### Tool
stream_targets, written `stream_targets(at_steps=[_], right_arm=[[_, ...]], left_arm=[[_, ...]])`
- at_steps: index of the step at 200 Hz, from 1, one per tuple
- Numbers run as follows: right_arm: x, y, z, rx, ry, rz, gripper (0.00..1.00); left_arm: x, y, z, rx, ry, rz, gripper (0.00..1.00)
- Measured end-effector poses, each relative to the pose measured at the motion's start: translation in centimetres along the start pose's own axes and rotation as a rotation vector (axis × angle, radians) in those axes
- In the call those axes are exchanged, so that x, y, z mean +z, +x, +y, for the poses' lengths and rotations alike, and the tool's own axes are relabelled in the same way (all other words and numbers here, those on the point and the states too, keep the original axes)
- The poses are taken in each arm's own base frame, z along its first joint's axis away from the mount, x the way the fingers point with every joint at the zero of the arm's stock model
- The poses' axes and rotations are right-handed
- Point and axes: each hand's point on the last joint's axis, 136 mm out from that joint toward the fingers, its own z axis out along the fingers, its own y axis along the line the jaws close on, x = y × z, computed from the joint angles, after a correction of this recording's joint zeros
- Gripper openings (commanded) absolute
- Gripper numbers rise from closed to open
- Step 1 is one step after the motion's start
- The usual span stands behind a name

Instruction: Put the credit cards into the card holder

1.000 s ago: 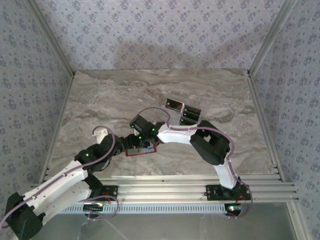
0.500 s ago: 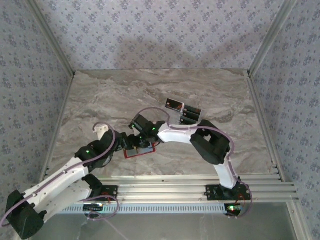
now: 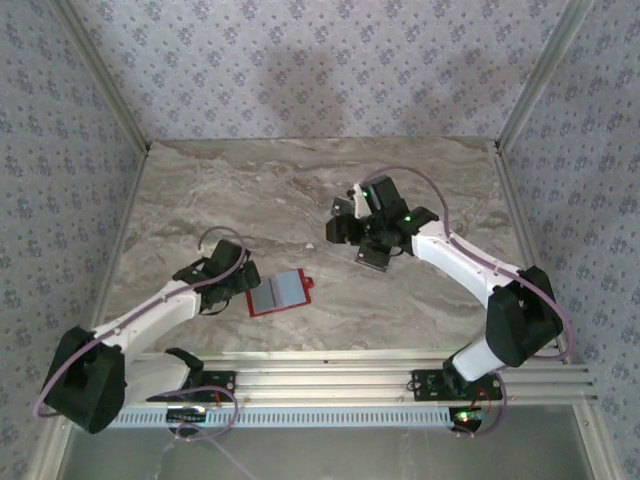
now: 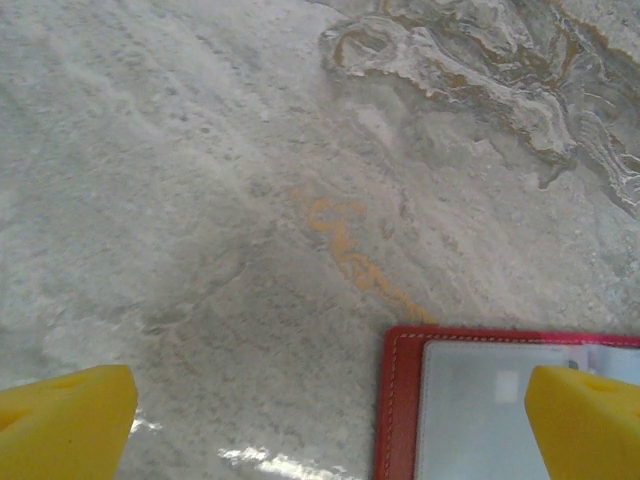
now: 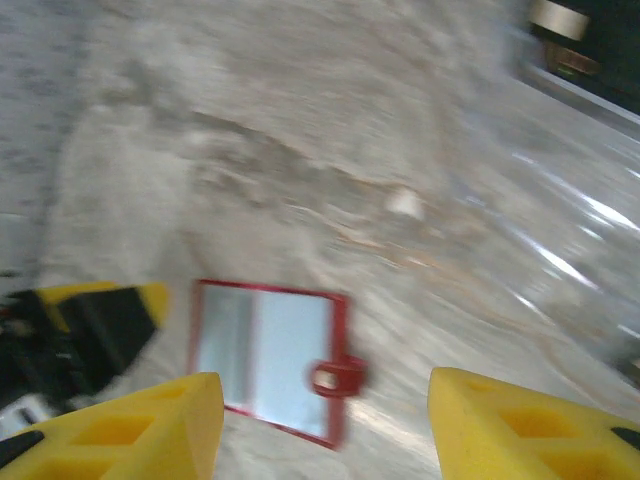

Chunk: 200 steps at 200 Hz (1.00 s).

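The red card holder (image 3: 279,293) lies flat at the table's near middle, a pale silvery-grey face up and its snap tab (image 5: 338,378) pointing right. My left gripper (image 3: 243,288) sits just left of it, open wide; a corner of the card holder (image 4: 402,400) lies by its right fingertip (image 4: 590,420). My right gripper (image 3: 356,243) hovers farther back and to the right, open with nothing between its yellow fingers (image 5: 120,425), looking down at the card holder (image 5: 270,355). The credit cards are partly hidden under the right arm.
Marble table (image 3: 200,200) with metal rails (image 3: 350,380) along the near edge and patterned walls on three sides. The left gripper's yellow finger (image 5: 105,298) shows beside the card holder in the right wrist view.
The right arm has swung away from the card holder, back and to the right. The left gripper has shifted only slightly, and the card holder now lies uncovered.
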Motion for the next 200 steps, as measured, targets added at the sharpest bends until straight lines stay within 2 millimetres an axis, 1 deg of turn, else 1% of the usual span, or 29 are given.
stream_targets(at_steps=[10,23,39,56,84,123,140,170,200], right_arm=[[0.1,1.0,-2.0,0.009,0.067,0.027,0.59],[-0.1,2.0,-3.9,0.009,0.139,0.050,0.59],[-0.7,2.5,-5.5,0.006,0.196,0.054,0.59],[-1.7,2.3,-6.8,0.008,0.238,0.038,0.59],[-2.8,1.8,-8.3,0.006,0.285,0.012,0.59],[-3.0,1.7,-9.5,-0.028,0.347,0.010,0.55],[-2.7,1.8,-10.2,-0.043,0.377,0.024,0.54],[-1.4,2.1,-11.5,-0.091,0.425,0.077,0.51],[-0.5,1.7,-11.7,-0.147,0.447,0.105,0.49]], left_arm=[[0.5,0.0,-0.3,0.007,0.007,0.008,1.00],[1.0,0.2,-0.8,0.016,0.023,0.022,1.00],[1.5,0.3,-1.7,0.023,0.057,0.033,1.00],[2.1,0.4,-2.7,0.027,0.092,0.045,1.00],[2.7,0.5,-3.8,0.029,0.132,0.057,1.00],[3.6,1.0,-4.4,0.034,0.148,0.079,1.00],[3.7,1.0,-4.5,0.038,0.145,0.078,1.00],[4.0,1.1,-4.6,0.049,0.127,0.076,1.00],[4.3,1.1,-4.7,0.067,0.096,0.076,1.00]])
